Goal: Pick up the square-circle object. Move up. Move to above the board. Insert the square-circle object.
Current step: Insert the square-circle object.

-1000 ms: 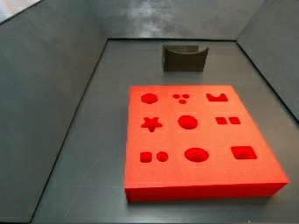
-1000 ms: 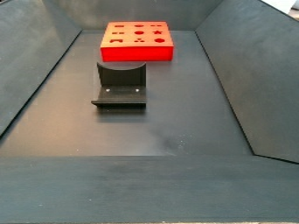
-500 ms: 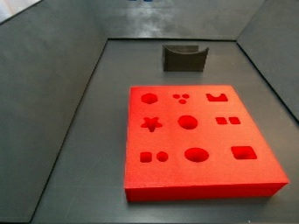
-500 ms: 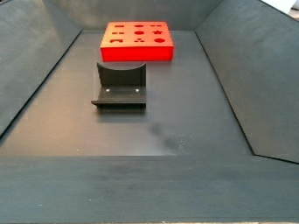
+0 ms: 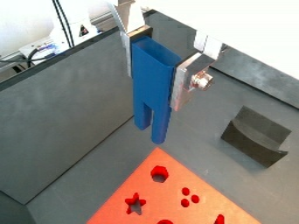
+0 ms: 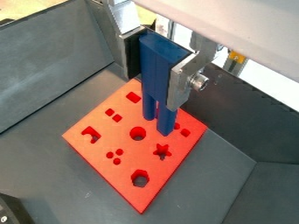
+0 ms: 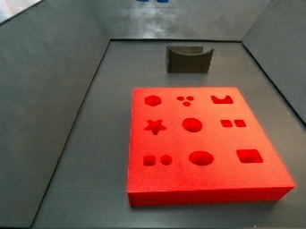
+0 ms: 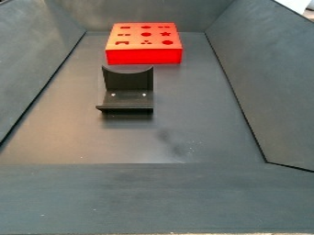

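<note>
Hanging vertically from the gripper [image 6: 163,77], jaws clamped on it, the square-circle object [image 6: 156,83] points down at the board [image 6: 111,166] beneath.

light is even and fairly bright in both side views, and the board [image 7: 203,143] glows a saturated red, its edges a little bloomed. the dark floor [image 8: 172,138] carries a faint pale sheen. both wrist views are sharp on the gripper [image 5: 156,54], high above the board, and on the block [image 6: 160,74] it clamps, with glare on a silver finger [image 5: 187,77]. a washed-out white patch burns beyond the wall [image 5: 35,26]. all pictures are small and slightly soft.
</note>
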